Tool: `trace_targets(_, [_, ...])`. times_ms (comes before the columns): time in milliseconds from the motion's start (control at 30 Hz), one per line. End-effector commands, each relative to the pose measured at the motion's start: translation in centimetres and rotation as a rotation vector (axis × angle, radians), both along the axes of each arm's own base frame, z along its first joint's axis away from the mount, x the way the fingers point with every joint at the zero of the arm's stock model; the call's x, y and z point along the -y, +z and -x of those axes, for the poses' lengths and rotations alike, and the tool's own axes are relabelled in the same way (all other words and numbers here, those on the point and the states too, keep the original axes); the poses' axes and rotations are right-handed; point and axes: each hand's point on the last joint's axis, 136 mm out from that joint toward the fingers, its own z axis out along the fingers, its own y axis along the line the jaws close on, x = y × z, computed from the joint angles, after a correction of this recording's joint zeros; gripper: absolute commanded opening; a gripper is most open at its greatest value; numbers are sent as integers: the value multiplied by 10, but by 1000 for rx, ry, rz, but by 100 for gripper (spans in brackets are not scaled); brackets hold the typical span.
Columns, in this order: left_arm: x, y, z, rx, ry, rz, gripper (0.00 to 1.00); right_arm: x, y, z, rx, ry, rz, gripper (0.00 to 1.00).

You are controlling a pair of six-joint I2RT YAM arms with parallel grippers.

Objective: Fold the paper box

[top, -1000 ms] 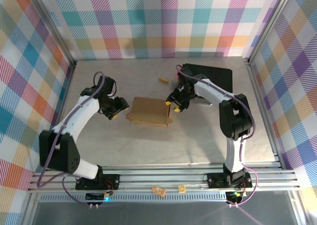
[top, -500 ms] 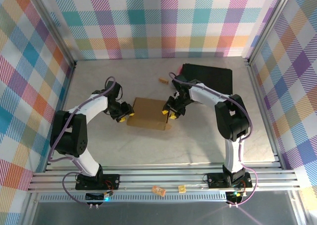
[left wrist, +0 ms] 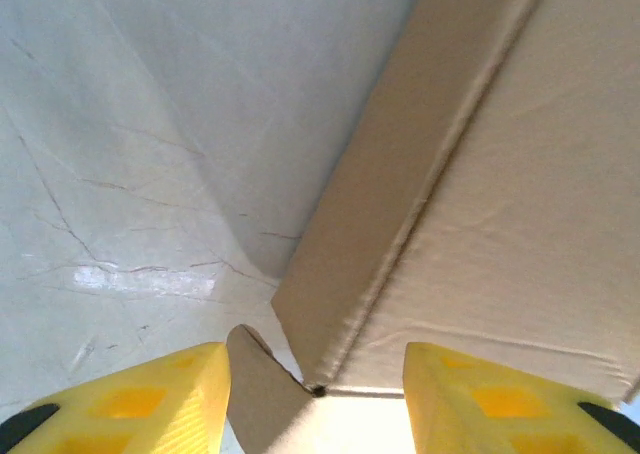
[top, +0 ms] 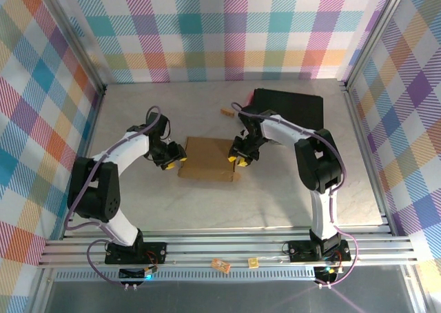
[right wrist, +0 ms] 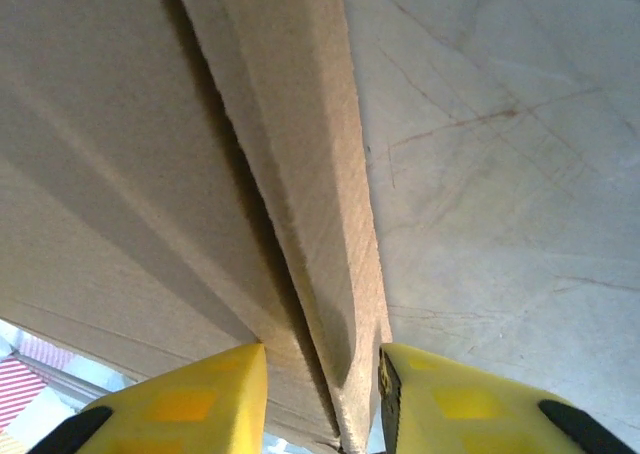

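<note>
The paper box (top: 209, 159) is lying low on the pale marbled surface (top: 207, 209), right between the two grippers. The left gripper (top: 172, 158) is down at the box's left end and the right gripper (top: 236, 158) at its right end, both right at the cardboard's edge.

From the left wrist cam, the yellow fingers (left wrist: 130, 399) stand clearly apart. A corner of the box sits in the gap. The folded side wall runs away from the gripper, and the big top panel spreads out on the right finger's side. A little tab touches the left finger, but nothing looks pinched, so I'd call that gripper apart and just straddling the corner.

On the right wrist cam the fingers (right wrist: 470, 404) are closer together, with a narrow flap edge-on between them and a dark crease beside it. Cardboard pretty much fills that gap, and I honestly can't tell if it's clamped or only touching.

Farther back, beyond the right gripper, there's a black case (top: 289, 106), with a small cardboard scrap (top: 227, 112) near it.
</note>
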Motion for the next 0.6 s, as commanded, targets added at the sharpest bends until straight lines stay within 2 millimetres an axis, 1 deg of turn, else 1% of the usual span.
trace_targets(0, [-2, 29, -14, 73, -45, -40, 48, 9, -4, -1, 6, 51, 60, 33])
trace_targets(100, [2, 20, -22, 55, -82, -38, 42, 9, -1, -4, 20, 59, 64, 32])
trace_targets(167, [4, 9, -25, 31, -106, -48, 39, 11, 0, -6, 28, 62, 77, 30])
trace_targets(267, [6, -7, -26, 0, -133, -60, 36, 13, -1, -8, 32, 73, 103, 28])
trace_targets(333, [8, -10, -26, -1, -140, -62, 36, 15, -2, -10, 38, 80, 114, 27])
trace_targets(433, [13, -9, -26, 10, -153, -71, 36, 17, -1, -13, 57, 95, 132, 26])
trace_targets(567, [12, -8, -25, 17, -147, -91, 37, 21, 4, -21, 100, 114, 156, 26])
